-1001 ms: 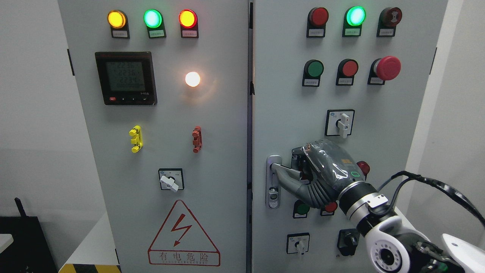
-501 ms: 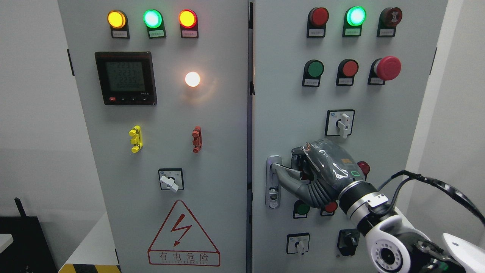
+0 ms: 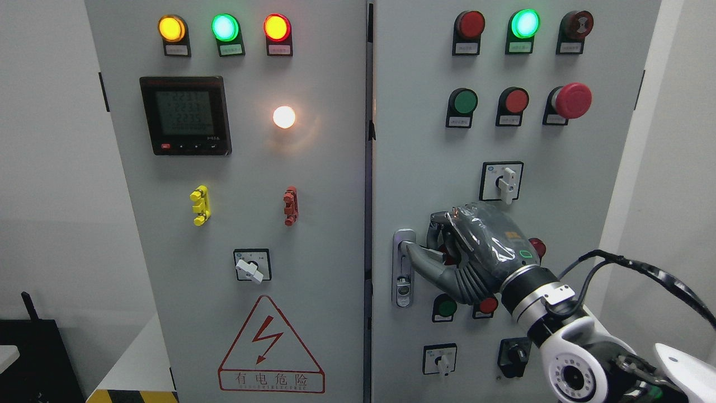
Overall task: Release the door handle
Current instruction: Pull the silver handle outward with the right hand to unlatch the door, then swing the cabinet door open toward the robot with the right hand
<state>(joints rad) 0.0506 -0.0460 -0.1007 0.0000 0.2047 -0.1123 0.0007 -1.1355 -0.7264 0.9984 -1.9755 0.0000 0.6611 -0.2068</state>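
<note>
The silver door handle (image 3: 404, 263) sits on the left edge of the right cabinet door (image 3: 425, 157), its lever upright in its plate. My right hand (image 3: 443, 249), dark grey under a clear film, comes in from the lower right. Its thumb tip rests on the top of the handle and the fingers (image 3: 442, 219) curl free to the right of it. No part of the lever is inside the hand. Both doors look closed, with a dark seam (image 3: 368, 168) between them. My left arm does not show.
Around the hand are a white rotary switch (image 3: 506, 182), a small red lamp (image 3: 537, 246), and green (image 3: 446, 308) and red (image 3: 488, 305) buttons. A red mushroom stop button (image 3: 571, 101) sticks out higher up. A black cable (image 3: 643, 268) loops off my right forearm.
My right hand has crept slightly up and to the left on the lever, and its knuckles have lifted a little. The handle and doors have not moved.
</note>
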